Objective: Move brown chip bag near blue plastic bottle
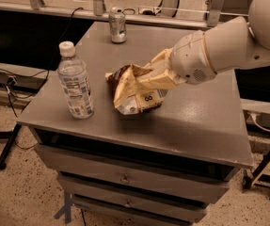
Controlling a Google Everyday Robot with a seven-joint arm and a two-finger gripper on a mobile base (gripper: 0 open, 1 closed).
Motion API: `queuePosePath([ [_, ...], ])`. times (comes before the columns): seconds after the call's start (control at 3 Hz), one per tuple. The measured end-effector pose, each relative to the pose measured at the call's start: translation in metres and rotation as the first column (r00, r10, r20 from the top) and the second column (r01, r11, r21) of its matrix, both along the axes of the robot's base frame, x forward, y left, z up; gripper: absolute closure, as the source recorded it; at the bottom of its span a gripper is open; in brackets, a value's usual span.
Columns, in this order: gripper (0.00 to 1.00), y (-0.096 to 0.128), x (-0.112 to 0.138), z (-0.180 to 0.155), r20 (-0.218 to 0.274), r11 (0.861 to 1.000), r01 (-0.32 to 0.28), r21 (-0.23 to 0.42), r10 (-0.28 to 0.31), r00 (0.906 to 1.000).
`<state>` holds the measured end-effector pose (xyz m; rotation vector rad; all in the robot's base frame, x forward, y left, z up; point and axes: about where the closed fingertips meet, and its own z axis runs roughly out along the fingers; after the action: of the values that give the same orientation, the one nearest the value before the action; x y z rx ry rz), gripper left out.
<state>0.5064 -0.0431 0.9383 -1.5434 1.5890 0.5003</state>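
The brown chip bag (pixel 131 91) is a crumpled tan bag with a dark panel, held just above or on the grey cabinet top, right of centre-left. My gripper (pixel 149 78) comes in from the right on a white arm and is shut on the bag's upper right side. The blue plastic bottle (pixel 75 84), clear with a white cap and pale label, stands upright near the front left edge. The bag's left edge is a short gap from the bottle.
A small silver-green can (pixel 117 27) stands at the back of the cabinet top (pixel 195 126). The cabinet has drawers below. Cables and a dark bench lie to the left; a metal railing runs behind.
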Motion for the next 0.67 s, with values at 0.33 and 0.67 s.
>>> queuePosePath([
  [0.33,1.0,0.0114,-0.0027,-0.0081,-0.024,1.0,-0.02,0.0,0.02,0.9995],
  [0.67,0.83,0.0174,-0.0036,-0.0161,-0.052,1.0,-0.026,-0.007,0.025,0.9983],
])
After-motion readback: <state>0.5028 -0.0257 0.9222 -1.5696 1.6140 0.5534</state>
